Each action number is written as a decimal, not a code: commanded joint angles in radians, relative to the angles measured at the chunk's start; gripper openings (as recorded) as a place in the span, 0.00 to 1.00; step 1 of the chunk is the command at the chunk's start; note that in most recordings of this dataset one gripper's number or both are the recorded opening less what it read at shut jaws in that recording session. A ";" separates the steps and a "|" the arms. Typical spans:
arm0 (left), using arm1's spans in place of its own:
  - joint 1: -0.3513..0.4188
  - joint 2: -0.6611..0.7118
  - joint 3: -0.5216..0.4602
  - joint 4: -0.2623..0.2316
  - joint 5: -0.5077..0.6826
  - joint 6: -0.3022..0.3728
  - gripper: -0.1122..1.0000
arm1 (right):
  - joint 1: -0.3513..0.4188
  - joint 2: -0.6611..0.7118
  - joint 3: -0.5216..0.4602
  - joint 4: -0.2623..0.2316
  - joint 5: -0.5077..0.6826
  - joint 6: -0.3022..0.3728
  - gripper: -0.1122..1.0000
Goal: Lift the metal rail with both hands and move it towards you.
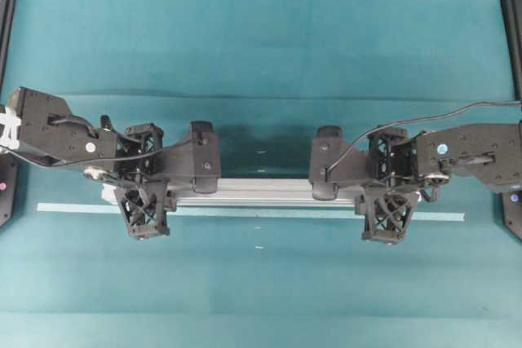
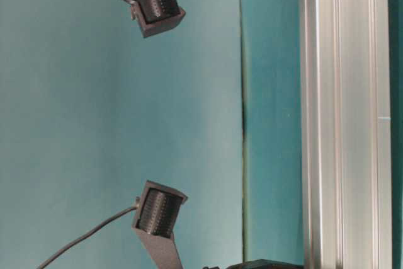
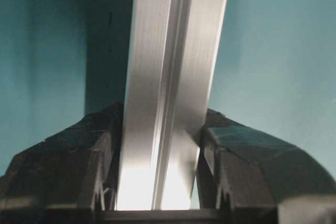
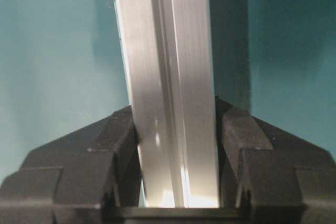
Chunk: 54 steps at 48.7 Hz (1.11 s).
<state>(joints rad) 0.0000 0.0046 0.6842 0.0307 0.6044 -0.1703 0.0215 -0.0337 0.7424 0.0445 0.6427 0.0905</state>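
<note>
the metal rail (image 1: pixel 261 191) lies crosswise over the teal desk (image 1: pixel 261 46), its long axis running from 9 o'clock to 3 o'clock in the overhead view, a little toward 6 o'clock from the centre. the left hand (image 1: pixel 145 189) pinches it near its 9 o'clock end and the right hand (image 1: pixel 390 191) pinches it near its 3 o'clock end; only the middle stretch of silver shows between the two black wrist blocks.

in the left wrist view the rail (image 3: pixel 170 87) runs toward 12 o'clock, tilted slightly to 1 o'clock, with a black finger (image 3: pixel 79 166) pressed against its 9 o'clock flank and the other against its 3 o'clock flank. the right wrist view shows the same grip mirrored: the rail (image 4: pixel 170 87) leans slightly toward 11 o'clock, fingers (image 4: pixel 252 150) tight on both sides, grooves running lengthwise down its face.

a thin pale tape strip (image 1: pixel 73 208) lies on the desk parallel to the rail, just on its 6 o'clock side, reaching past both hands. a dark shadow sits on the desk at the rail's 12 o'clock side.

in the table-level view the rail (image 2: pixel 346 118) fills the 3 o'clock part of the picture as a bright grooved band.
</note>
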 commanded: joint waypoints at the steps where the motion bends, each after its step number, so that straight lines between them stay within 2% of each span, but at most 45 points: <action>1: 0.008 -0.008 0.000 -0.003 -0.002 -0.035 0.37 | 0.012 0.006 -0.006 0.009 -0.012 0.008 0.43; 36: 0.002 -0.002 0.014 -0.003 -0.060 -0.040 0.37 | 0.018 0.031 0.011 0.017 -0.044 0.012 0.43; 54: -0.006 -0.003 0.025 -0.003 -0.092 -0.040 0.37 | 0.018 0.032 0.041 0.015 -0.126 0.014 0.43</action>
<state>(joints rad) -0.0092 0.0077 0.7102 0.0307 0.5185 -0.1703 0.0291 -0.0092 0.7823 0.0537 0.5384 0.0951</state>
